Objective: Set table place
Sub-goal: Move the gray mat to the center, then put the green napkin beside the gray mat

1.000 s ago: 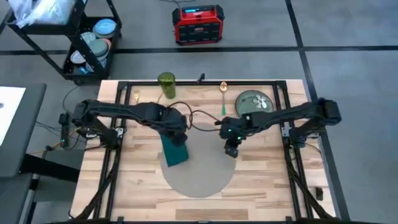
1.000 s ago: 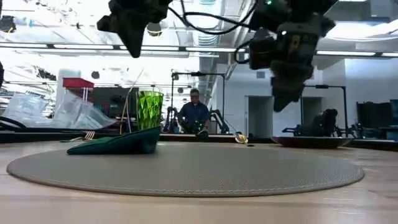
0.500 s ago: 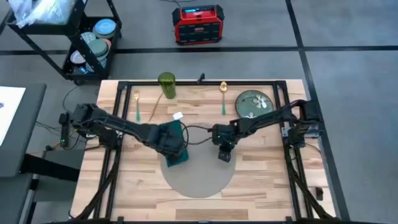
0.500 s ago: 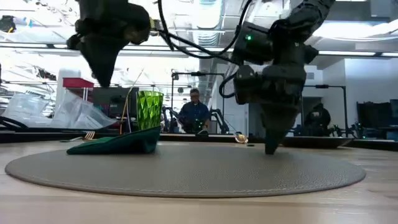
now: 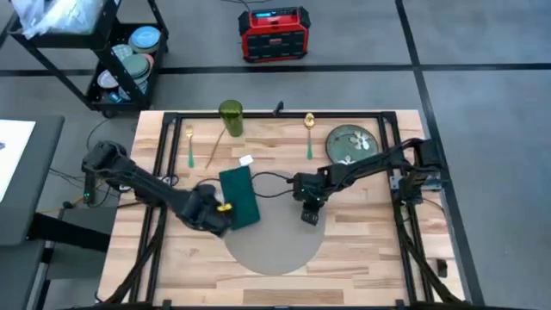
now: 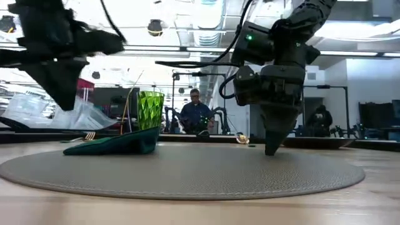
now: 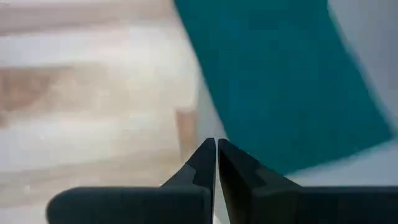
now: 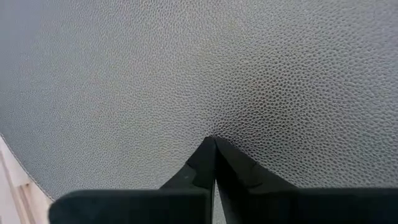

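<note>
The round grey-beige place mat (image 5: 280, 245) lies flat on the wooden table (image 5: 370, 250). A dark green cloth (image 5: 239, 196) lies with its near end on the mat's left part and its far end on the wood. My left gripper (image 5: 219, 213) is shut and hovers above the mat's left edge, just left of the cloth (image 7: 280, 81); in the low view it (image 6: 61, 100) is clear of the table. My right gripper (image 5: 310, 217) is shut, with its tips down on the mat's far right part. My right gripper presses its shut fingertips (image 8: 208, 152) down on the mat's top surface (image 8: 214, 127), inside its far right edge. The fingers come from above, pointing down (image 6: 270, 149). The mat lies flat on the table under them.
Along the far edge stand a green glass (image 5: 230, 116), a fork (image 5: 189, 146), a gold spoon (image 5: 308, 129) and a dark green floral plate (image 5: 351, 142). A small white piece (image 5: 246, 160) lies beyond the cloth. The near half of the table is bare wood around the mat and cloth.
My left gripper has moved from over the cloth toward the table's left and near edges and come lower, staying clear of the table. My right gripper has come down and a little left onto the mat, then kept still. The cloth and mat lie as before.
</note>
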Robot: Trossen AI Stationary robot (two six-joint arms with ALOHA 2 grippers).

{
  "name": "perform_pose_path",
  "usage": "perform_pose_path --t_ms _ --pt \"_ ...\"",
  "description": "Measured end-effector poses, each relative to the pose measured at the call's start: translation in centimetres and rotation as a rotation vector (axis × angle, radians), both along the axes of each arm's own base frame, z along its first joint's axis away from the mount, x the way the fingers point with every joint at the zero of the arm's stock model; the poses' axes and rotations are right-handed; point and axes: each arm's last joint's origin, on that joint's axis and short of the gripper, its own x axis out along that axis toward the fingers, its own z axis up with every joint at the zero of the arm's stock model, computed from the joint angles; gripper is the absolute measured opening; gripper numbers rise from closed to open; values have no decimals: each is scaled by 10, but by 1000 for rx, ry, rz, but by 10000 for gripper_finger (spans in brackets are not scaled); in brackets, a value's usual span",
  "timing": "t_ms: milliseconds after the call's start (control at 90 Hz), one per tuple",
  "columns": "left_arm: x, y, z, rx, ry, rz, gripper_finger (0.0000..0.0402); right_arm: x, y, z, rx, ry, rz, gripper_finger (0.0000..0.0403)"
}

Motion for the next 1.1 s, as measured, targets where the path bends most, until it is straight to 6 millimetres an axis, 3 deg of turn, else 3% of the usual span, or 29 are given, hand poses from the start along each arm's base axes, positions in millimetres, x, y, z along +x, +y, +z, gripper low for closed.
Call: perform_pose_path --t_ms 178,400,711,1100 --pt "-30 35 -6 38 -156 71 8 1 0 0 0 -10 10 0" --pt "-53 63 -28 96 -325 184 60 1 0 0 11 -15 23 0" --pt "-52 89 -52 51 -323 174 99 1 -2 0 23 -16 22 0" --pt "-46 127 -54 -26 -242 4 101 0 -4 -1 30 -18 43 0"
